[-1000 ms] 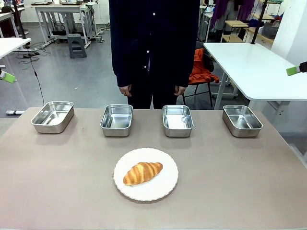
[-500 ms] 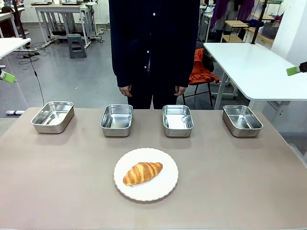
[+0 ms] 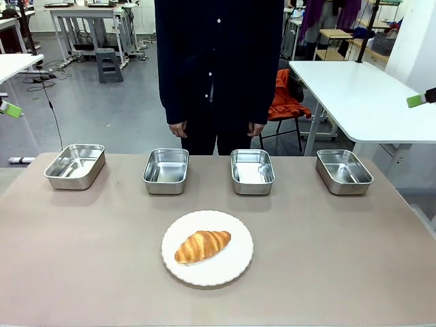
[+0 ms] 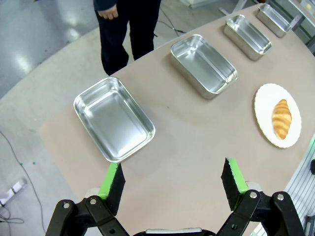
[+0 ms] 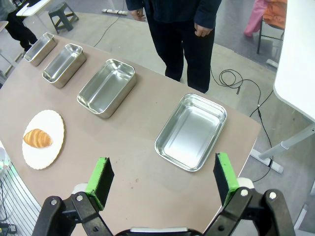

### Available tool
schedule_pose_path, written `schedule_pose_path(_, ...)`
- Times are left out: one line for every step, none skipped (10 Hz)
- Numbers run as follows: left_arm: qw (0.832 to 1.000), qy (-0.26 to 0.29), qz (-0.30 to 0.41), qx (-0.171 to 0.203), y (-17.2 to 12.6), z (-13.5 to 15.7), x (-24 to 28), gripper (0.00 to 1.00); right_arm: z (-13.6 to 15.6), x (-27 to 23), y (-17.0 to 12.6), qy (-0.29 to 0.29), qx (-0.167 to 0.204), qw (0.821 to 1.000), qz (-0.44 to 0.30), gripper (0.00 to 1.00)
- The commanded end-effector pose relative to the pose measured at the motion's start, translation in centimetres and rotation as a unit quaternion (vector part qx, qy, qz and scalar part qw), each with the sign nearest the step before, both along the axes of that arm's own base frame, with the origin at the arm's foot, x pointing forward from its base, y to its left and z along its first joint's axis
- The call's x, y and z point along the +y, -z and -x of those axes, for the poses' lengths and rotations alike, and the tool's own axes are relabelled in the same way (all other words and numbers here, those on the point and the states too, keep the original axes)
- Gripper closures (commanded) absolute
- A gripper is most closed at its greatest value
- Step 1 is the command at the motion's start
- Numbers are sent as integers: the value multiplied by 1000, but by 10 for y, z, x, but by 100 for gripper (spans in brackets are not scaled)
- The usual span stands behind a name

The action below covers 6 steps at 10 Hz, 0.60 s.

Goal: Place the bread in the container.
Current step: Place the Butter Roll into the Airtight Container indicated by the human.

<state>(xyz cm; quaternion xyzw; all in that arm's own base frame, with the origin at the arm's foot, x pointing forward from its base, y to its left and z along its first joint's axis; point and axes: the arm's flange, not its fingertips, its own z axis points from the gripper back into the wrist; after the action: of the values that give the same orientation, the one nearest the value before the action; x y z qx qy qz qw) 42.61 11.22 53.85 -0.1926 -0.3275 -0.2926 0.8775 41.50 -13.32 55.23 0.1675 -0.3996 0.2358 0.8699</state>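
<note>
The bread (image 3: 202,246) lies on a round white plate (image 3: 235,271) near the middle of the desk (image 3: 340,259), on the robot's side of it; it is a golden-brown croissant with a ridged crust, lying slantwise across the plate. Beyond the plate four steel pans stand in a row along the far edge of the desk, well apart from one another: the far-left pan (image 3: 75,165), the inner-left pan (image 3: 165,170), the inner-right pan (image 3: 252,172) and the far-right pan (image 3: 344,171); each shows its bare shiny floor, and they look alike, so I cannot tell which one is the container the task means.

The left end effector (image 4: 172,178) hangs above the left end of the desk, its green pads (image 4: 113,179) spread wide with only air between them; the far-left pan lies nearest below it, and the bread on its plate is well apart, off to one side. The right end effector (image 5: 162,178) hangs above the right end of the desk, likewise spread wide and pinching nothing; the far-right pan lies nearest beneath it.

A person (image 3: 218,61) in dark clothes stands at the far side, behind the two inner pans; one hand (image 3: 178,128) and the other hand (image 3: 256,127) hang at the sides, apart from the desk.
</note>
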Motion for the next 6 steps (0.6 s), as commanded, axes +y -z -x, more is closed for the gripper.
schedule_pose_path(1000,-3,2,-3,-2,0,0,0,-1,0,0,-2,-4,1000,-9,0)
schedule_pose_path(1000,-3,2,-3,-2,0,0,0,-1,0,0,-2,-4,1000,-9,0)
schedule_pose_path(1000,-3,2,-3,-2,0,0,0,-1,0,0,-2,-4,1000,-9,0)
schedule_pose_path(1000,-3,2,-3,-2,0,0,0,-1,0,0,-2,-4,1000,-9,0)
schedule_pose_path(1000,-3,2,-3,-2,0,0,0,-1,0,0,-2,-4,1000,-9,0)
schedule_pose_path(1000,-3,2,-3,-2,0,0,0,-1,0,0,-2,-4,1000,-9,0)
